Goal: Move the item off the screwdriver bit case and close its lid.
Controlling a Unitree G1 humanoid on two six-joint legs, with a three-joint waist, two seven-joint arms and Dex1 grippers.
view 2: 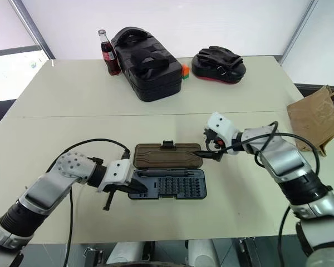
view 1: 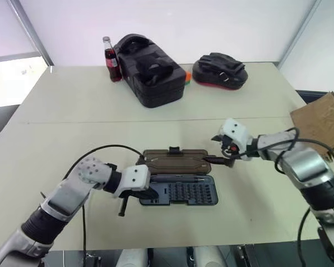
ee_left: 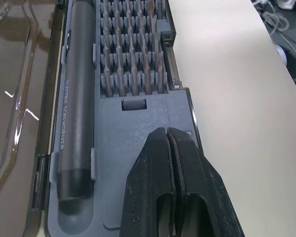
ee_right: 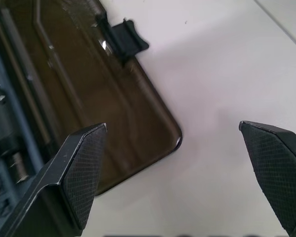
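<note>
Screwdriver bit case (view 2: 168, 188), one, open near centre of table (view 2: 72, 94), single lid (view 2: 167, 156) laid flat on far side. Left gripper (ee_left: 166, 136) pressed together over case's left end; right gripper (ee_right: 172, 127) spread wide at lid's right corner. Far back: one bottle (view 2: 106, 53), one black toolbox (view 2: 147, 69), one black-and-red bag (view 2: 218, 64).

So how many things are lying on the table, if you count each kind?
Bottles: 1, the cola bottle
Cases: 2, the big black case and the open screwdriver bit case
Bags: 2, the black and red bag and the brown paper bag
Small blocks: 1, the orange block
Total: 6
</note>
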